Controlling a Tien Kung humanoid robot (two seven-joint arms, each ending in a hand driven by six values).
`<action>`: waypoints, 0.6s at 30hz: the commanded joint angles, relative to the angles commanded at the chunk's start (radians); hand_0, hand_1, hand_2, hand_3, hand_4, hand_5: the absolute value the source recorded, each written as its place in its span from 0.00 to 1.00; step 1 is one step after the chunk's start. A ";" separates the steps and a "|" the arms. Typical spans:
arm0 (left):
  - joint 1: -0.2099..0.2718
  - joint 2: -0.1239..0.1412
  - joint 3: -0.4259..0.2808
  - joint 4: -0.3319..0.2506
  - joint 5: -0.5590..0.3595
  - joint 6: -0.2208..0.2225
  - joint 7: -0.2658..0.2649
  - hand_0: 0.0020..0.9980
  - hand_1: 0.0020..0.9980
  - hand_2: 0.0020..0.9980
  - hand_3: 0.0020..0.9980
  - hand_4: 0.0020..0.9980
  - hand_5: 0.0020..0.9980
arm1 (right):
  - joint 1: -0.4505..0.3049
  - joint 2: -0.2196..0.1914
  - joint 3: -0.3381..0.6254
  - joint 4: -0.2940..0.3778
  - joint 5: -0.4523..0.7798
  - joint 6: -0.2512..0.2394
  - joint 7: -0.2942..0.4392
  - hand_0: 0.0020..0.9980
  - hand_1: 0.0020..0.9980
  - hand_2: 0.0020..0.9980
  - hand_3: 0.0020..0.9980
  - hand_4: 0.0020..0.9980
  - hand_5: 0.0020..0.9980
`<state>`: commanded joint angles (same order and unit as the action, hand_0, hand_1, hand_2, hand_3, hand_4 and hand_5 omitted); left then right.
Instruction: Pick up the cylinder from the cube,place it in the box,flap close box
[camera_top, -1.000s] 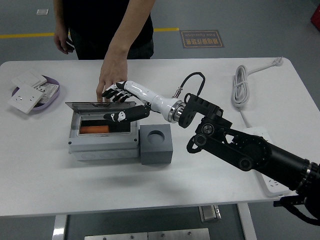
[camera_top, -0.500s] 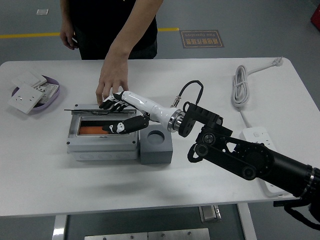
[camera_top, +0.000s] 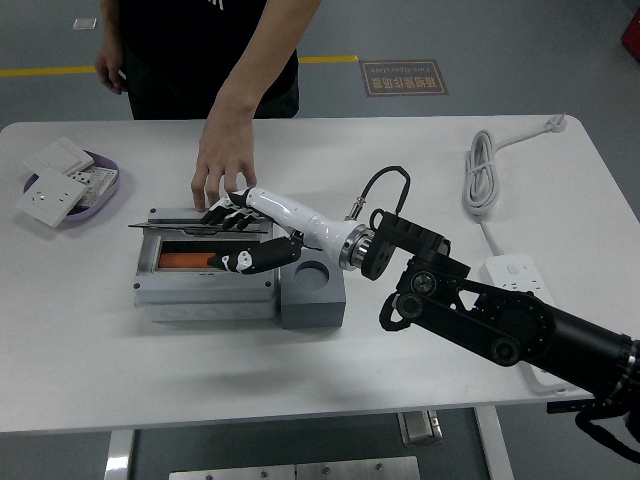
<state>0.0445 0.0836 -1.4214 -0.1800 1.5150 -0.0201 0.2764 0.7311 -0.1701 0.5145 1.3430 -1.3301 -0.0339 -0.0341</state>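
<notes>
Cylinder (camera_top: 183, 261) lengthwise in box (camera_top: 205, 296) (left-right)

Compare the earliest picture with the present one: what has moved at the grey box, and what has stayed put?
The box's lid has swung only partway down from upright, with the right hand pressing on it and its thumb over the opening. The person's hand stays at the rear edge. The grey box, the orange cylinder inside it and the grey cube have not moved.
</notes>
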 joint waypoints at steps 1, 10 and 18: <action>0.000 0.000 0.000 0.000 0.000 0.000 0.000 0.60 0.57 0.58 0.57 0.59 0.17 | -0.001 -0.001 -0.001 0.001 0.002 0.000 0.000 0.68 0.71 0.74 0.70 0.82 0.32; 0.000 -0.002 0.001 0.000 -0.001 0.001 0.000 0.60 0.57 0.58 0.57 0.59 0.17 | -0.008 -0.002 -0.003 0.004 0.013 -0.004 0.002 0.68 0.71 0.74 0.70 0.82 0.32; 0.002 -0.001 -0.002 0.000 0.003 0.000 0.002 0.60 0.57 0.58 0.57 0.59 0.16 | -0.044 -0.048 0.109 0.011 -0.009 -0.001 0.000 0.68 0.72 0.74 0.70 0.80 0.30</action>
<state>0.0461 0.0823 -1.4231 -0.1800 1.5177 -0.0196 0.2785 0.6873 -0.2184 0.6234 1.3542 -1.3395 -0.0347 -0.0344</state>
